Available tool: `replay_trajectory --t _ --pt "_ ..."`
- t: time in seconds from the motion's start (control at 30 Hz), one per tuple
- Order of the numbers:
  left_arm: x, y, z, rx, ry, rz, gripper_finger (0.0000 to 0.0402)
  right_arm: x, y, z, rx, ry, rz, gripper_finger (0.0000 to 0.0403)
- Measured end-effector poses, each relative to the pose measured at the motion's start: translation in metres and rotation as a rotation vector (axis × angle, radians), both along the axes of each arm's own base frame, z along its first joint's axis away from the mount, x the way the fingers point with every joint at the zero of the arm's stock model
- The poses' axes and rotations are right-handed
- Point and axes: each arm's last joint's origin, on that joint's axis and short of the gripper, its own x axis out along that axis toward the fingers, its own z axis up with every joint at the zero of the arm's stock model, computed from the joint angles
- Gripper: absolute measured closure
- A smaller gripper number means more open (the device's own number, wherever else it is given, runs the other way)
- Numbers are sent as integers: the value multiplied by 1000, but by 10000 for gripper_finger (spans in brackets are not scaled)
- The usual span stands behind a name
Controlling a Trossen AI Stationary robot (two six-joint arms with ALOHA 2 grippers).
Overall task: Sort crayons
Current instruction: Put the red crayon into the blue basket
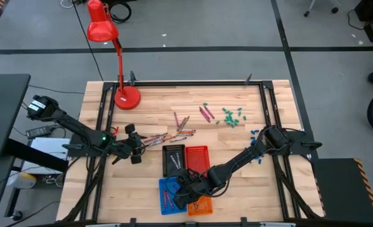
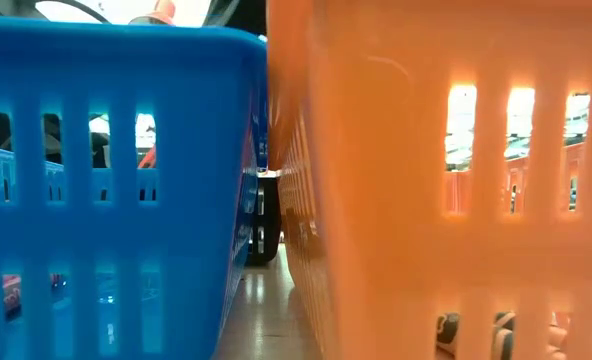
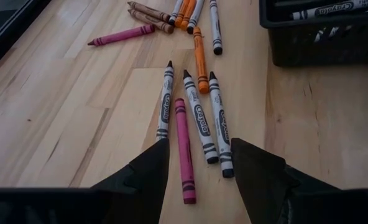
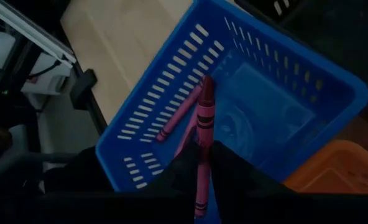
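My right gripper hangs over the blue basket and is shut on a maroon crayon. Another maroon crayon lies inside, leaning on the basket's slotted wall. My left gripper stands open at the table's left, low over loose crayons lying flat on the wood. A pink crayon lies between its fingers, with white-wrapped ones beside it; I see no touch. More crayons lie scattered mid-table. My right gripper pinches the maroon crayon between its two fingers, on the lower half of the stick. The fingers slant down from the table's right, and the crayon runs along them. Its free end points down into the blue basket, clear of the floor.
An orange basket stands against the blue one, both close before the low view. A black basket and a red basket stand behind them. Green pieces and blue pieces lie far right. A red lamp stands far left.
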Motion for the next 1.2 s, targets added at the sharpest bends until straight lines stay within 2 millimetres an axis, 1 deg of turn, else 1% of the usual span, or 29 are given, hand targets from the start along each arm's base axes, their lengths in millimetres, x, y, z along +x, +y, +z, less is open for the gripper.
replay_trajectory --t 0.27,0.4,0.47,0.6,0.73,0.83,0.97,1.07,1.2 --pt "0 0 0 0 0 0 217 1 -3 -1 12 18 23 320" --pt "0 0 0 0 0 0 217 4 -10 1 19 26 53 309" --pt "0 0 0 0 0 0 217 6 -16 5 12 24 61 307" --pt "0 0 0 0 3 0 217 7 -29 22 -23 -13 88 308" --pt "-1 0 -1 -17 16 -10 217 4 -38 47 -97 -78 116 308" --pt "0 0 -1 -22 12 -8 217 -4 -44 61 -219 -84 105 308" --pt "1 5 -2 -76 39 -10 217 -18 -54 62 -372 28 84 308" --pt "0 13 -5 -62 85 36 217 -24 -61 60 -425 102 68 309" --pt "1 21 -7 -96 104 69 217 -23 -63 60 -436 102 65 309"
